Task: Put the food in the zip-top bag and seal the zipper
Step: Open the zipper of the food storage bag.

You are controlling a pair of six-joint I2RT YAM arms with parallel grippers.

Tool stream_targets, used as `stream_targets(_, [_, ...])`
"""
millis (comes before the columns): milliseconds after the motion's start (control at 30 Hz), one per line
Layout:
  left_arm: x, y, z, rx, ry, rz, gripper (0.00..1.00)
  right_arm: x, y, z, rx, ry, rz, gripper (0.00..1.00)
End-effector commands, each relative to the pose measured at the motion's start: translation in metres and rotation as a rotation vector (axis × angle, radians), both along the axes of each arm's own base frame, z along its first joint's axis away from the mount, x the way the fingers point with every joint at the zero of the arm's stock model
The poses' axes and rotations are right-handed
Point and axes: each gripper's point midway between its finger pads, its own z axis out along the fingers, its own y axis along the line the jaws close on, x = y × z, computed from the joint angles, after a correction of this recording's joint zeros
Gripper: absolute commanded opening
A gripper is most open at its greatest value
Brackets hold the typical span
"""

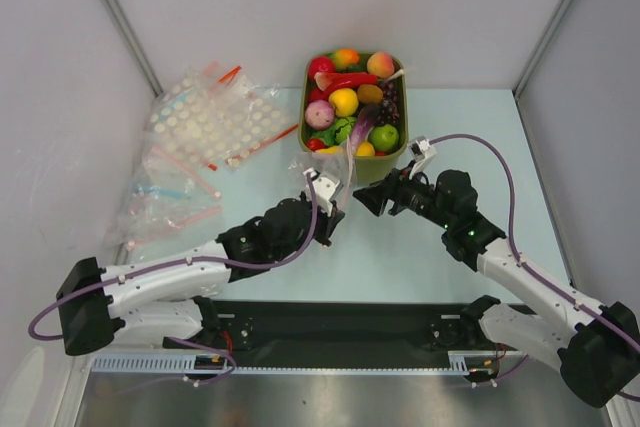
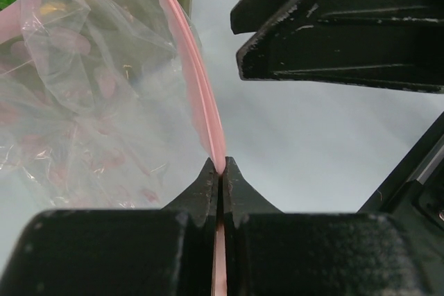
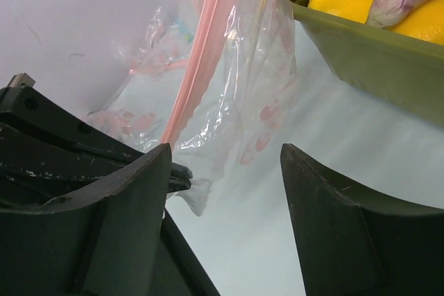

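Observation:
My left gripper (image 1: 326, 190) is shut on the pale pink zipper (image 2: 200, 88) of the clear zip-top bag (image 2: 90, 109) and holds it up just in front of the olive-green tub (image 1: 392, 162). The bag hangs toward the tub; I see no food in it. My right gripper (image 1: 364, 197) is open and empty, right beside the left one, its fingers (image 2: 333, 32) close to the strip. In the right wrist view the zipper (image 3: 198, 74) and bag (image 3: 239, 95) lie past the open gripper (image 3: 225, 164). The food, such as a lemon (image 1: 343, 101), a green fruit (image 1: 384, 137) and an eggplant (image 1: 362, 127), fills the tub.
A pile of white-dotted clear bags (image 1: 215, 117) lies at the back left, with a blue-strip bag (image 1: 160, 190) nearer. White walls close the table on the left, back and right. The tub's wall (image 3: 361, 53) stands close to my right gripper.

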Motion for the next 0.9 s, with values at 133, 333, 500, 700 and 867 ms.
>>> stream_targets(133, [0.003, -0.009, 0.027, -0.035, -0.069, 0.003, 0.00, 0.002, 0.007, 0.022, 0.019, -0.049, 0.023, 0.62])
stream_targets(333, [0.003, -0.012, 0.025, -0.022, -0.070, 0.001, 0.00, -0.001, 0.012, 0.023, 0.019, -0.052, 0.046, 0.56])
stream_targets(500, [0.002, -0.015, 0.024, -0.012, -0.071, -0.002, 0.00, 0.000, 0.011, 0.024, 0.017, -0.054, 0.032, 0.58])
stream_targets(700, [0.003, -0.023, 0.012, 0.033, -0.051, -0.004, 0.00, 0.006, -0.014, 0.031, 0.019, -0.096, -0.112, 0.62])
stream_targets(867, [-0.002, -0.032, 0.004, 0.074, -0.053, -0.022, 0.00, 0.013, -0.045, 0.039, 0.027, -0.133, -0.274, 0.58])
